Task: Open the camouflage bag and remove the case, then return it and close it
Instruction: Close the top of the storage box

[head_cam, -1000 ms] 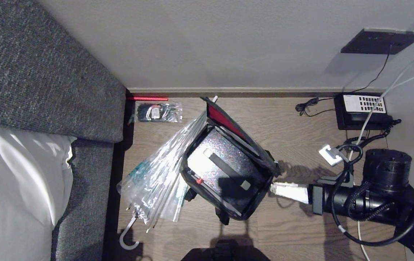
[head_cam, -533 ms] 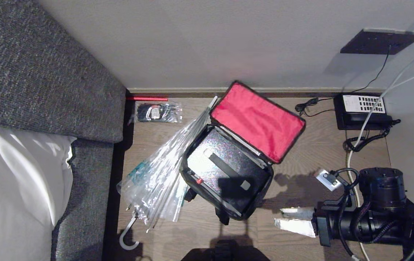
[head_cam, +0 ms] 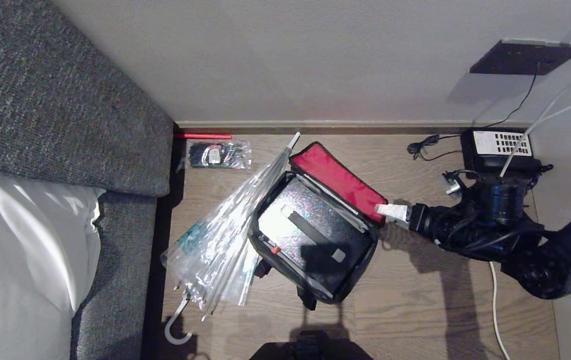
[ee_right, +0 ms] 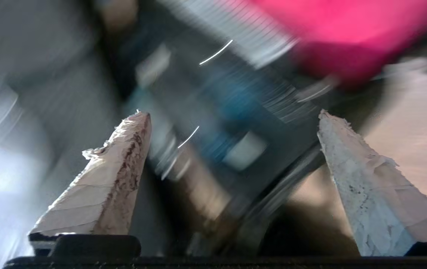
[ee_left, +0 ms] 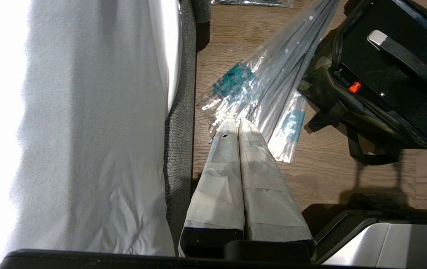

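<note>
Camo bag (head_cam: 315, 235) w/ red lid lining, black case (head_cam: 310, 235)

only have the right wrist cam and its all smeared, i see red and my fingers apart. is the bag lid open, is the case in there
Observer: Yes. The camouflage bag has its lid raised, red lining showing, and the case lies flat inside.
Operator: where is my gripper then
Observer: The right gripper is at the right end of the lid, jaws apart. I cannot tell if it touches.
Operator: left arm in the way
Observer: No. The left gripper is shut and parked beside the bed, pointing at the wrapped umbrella.
</note>
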